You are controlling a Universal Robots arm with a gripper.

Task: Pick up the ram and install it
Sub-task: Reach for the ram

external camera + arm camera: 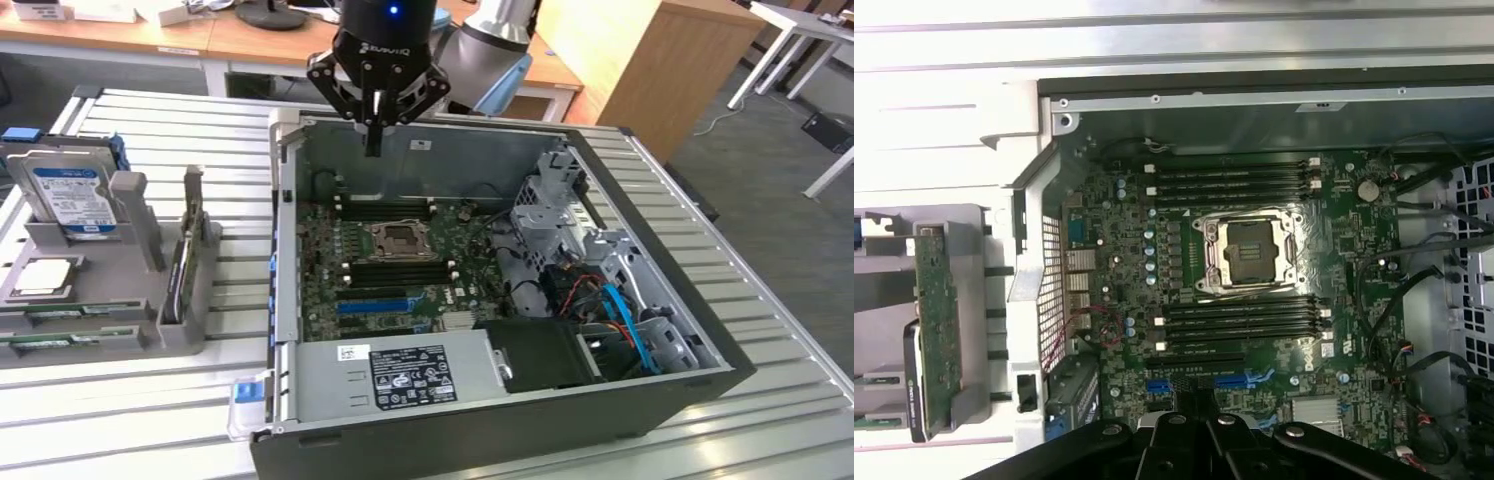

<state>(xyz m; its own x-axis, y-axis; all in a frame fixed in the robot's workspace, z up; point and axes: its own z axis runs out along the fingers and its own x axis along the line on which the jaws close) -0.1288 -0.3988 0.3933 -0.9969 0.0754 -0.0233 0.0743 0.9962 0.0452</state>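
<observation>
Two ram sticks [70, 317] lie flat, as thin green strips, in the grey holder [147, 335] on the exterior view's left, outside the computer case. My gripper [375, 135] hangs above the far wall of the open case, well apart from the sticks. Its black fingers are shut, point straight down and hold nothing. In the wrist view the gripper [1194, 440] looks down on the motherboard. The black memory slots [1234, 180] [1239, 320] run in two banks on either side of the processor socket [1246, 250], and they stand empty.
The holder also carries a hard drive [67, 195], a processor chip [40, 278] and an upright green card [180, 265]. Inside the case [287, 250] are a power supply [400, 375], drive cages [561, 200] and loose cables [614, 310]. Desks stand behind.
</observation>
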